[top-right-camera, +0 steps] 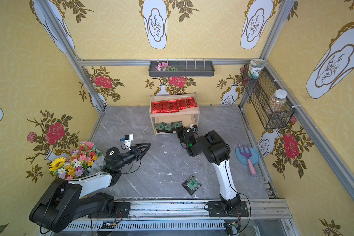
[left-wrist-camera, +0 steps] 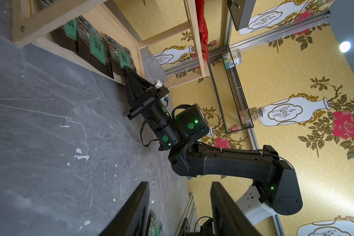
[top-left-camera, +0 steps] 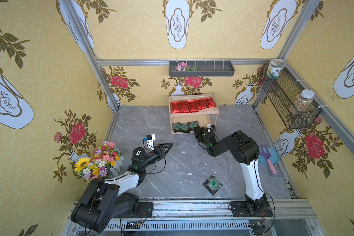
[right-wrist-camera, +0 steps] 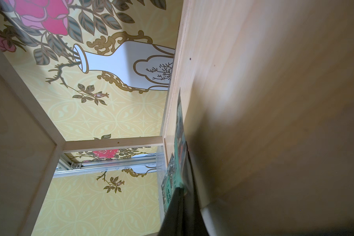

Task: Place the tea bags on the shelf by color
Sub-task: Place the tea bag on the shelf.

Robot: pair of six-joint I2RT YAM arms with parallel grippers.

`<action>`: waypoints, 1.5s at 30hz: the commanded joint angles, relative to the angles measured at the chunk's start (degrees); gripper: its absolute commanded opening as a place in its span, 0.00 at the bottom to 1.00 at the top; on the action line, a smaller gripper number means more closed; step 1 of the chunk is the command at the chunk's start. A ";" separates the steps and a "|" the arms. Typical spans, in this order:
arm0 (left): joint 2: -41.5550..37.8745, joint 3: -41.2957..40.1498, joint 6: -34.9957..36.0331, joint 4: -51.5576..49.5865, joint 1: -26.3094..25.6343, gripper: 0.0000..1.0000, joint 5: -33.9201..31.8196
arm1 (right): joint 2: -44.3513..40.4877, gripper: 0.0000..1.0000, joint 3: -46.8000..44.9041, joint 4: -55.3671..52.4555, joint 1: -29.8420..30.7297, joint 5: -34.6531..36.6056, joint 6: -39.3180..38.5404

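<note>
While the right gripper (left-wrist-camera: 127, 71) pinches a green tea bag (top-left-camera: 193, 124) at the right end of the low board of the shelf (top-left-camera: 194, 113), the step in hand looks like setting that bag down in its place. The bag sits next to two other green tea bags (top-left-camera: 181, 127) on the same board. In the right wrist view the bag shows its thin side and goes straight in between the dark fingers (right-wrist-camera: 175, 210). They are pressed together on it with almost no gap.

Up on the top board, five red tea bags (top-left-camera: 192, 105) lie side by side in a row, so red looks done. The last green tea bag (top-left-camera: 212, 183) lies by itself on the grey table (top-left-camera: 172, 169), near the front and well apart from the shelf.

The next move likely calls for the right fingers to let go and pull back without dragging the bag off the board. After that, the bag on the table needs picking up. It lies flat, so it may be hard to get a finger under it.

The left gripper (top-left-camera: 169, 146) hangs over the table on its own side. Its fingers (left-wrist-camera: 131, 210) are spread apart, with nothing between them, and they touch nothing.
</note>
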 commanded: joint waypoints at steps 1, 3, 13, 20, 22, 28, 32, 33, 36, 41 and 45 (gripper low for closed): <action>0.26 0.17 0.96 -0.08 0.24 0.54 0.32 | 0.43 0.11 0.69 -0.36 -0.07 -0.03 0.27; 0.28 0.09 0.92 -0.12 0.28 0.54 0.31 | 0.30 0.13 1.08 -1.29 -0.07 -0.24 0.35; 0.35 0.12 0.96 -0.08 0.60 0.54 0.36 | -3.33 0.40 2.69 -10.44 -0.15 -0.95 0.04; 0.21 0.01 0.94 -0.07 0.77 0.54 0.24 | -6.27 0.54 8.24 -28.55 -1.01 -4.39 -1.82; 0.17 -0.01 0.89 -0.06 0.77 0.54 0.28 | -6.19 0.55 10.79 -33.92 -1.24 -5.70 -2.74; 0.16 -0.05 0.95 -0.11 0.77 0.54 0.24 | -5.35 0.58 17.34 -47.45 -1.43 -8.15 -5.20; 0.14 -0.04 0.96 -0.11 0.77 0.54 0.28 | -5.87 0.59 18.33 -51.61 -1.43 -8.08 -5.28; 0.20 -0.01 0.97 -0.14 0.82 0.54 0.31 | -6.14 0.59 18.40 -52.13 -1.38 -7.92 -5.36; 0.40 0.07 1.01 -0.06 0.86 0.54 0.31 | -7.06 0.59 18.83 -54.50 -1.19 -6.99 -5.69; 0.51 0.14 1.04 -0.12 0.86 0.54 0.24 | -8.01 0.59 19.27 -56.74 -0.95 -6.33 -6.54; 0.53 0.17 1.14 -0.06 0.88 0.54 0.23 | -8.92 0.59 18.79 -57.46 -0.68 -5.81 -7.50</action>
